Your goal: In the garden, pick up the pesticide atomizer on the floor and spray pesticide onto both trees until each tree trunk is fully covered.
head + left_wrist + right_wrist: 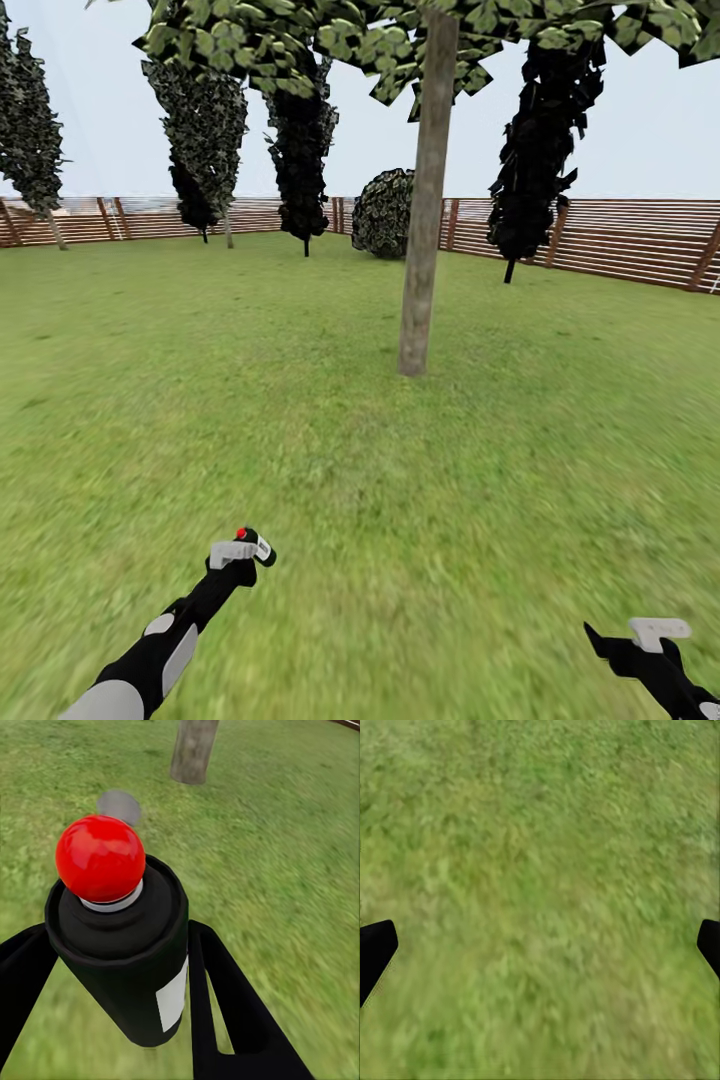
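My left hand [120, 967] grips round black spray bottle [124, 945] w/ glossy red top; right hand [540, 945] spread wide over blurry grass [540, 855]; mottled trunk [427, 200] ahead

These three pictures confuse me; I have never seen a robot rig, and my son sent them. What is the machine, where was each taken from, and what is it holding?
It is a simulated two-armed wheeled robot on a lawn. The wide picture comes from its head camera, looking over both arms toward a bare tree trunk and a slatted fence. The other two come from cameras near each gripper. The left gripper is shut on the pesticide atomizer, a black bottle with a red top. The right gripper is open, holding nothing, with grass below.
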Motion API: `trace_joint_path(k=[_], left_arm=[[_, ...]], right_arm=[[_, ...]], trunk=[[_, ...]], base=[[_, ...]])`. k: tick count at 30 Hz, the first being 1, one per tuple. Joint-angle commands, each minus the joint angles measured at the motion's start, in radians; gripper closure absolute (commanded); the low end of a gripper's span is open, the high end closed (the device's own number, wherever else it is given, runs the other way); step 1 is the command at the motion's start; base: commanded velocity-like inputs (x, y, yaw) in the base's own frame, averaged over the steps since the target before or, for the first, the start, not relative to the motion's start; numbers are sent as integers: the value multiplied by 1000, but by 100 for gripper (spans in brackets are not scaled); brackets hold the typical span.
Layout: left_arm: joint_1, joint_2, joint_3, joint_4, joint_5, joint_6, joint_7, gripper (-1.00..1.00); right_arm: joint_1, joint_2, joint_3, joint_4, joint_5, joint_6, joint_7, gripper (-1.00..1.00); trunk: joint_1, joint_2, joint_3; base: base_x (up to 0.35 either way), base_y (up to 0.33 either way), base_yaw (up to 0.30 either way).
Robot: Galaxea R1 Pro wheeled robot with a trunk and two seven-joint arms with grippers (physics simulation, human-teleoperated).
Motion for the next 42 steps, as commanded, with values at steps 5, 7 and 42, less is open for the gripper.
trace_joint_path(k=[5, 7, 42], left_arm=[[0, 0, -3, -1, 3, -7, 3, 100], [0, 0, -3, -1, 3, -9, 3, 100], [0, -8, 0, -15, 7, -7, 3, 100]], right_arm=[[0, 3, -1, -1, 2, -15, -1, -100], [0, 3, -3, -1, 2, -22, -2, -100], [0, 35, -4, 0, 2, -28, -88, -100]], trunk=[[0, 0, 0], [0, 0, 0], [0, 0, 0]], base=[[350, 0, 0], [350, 0, 0], [350, 0, 0]])
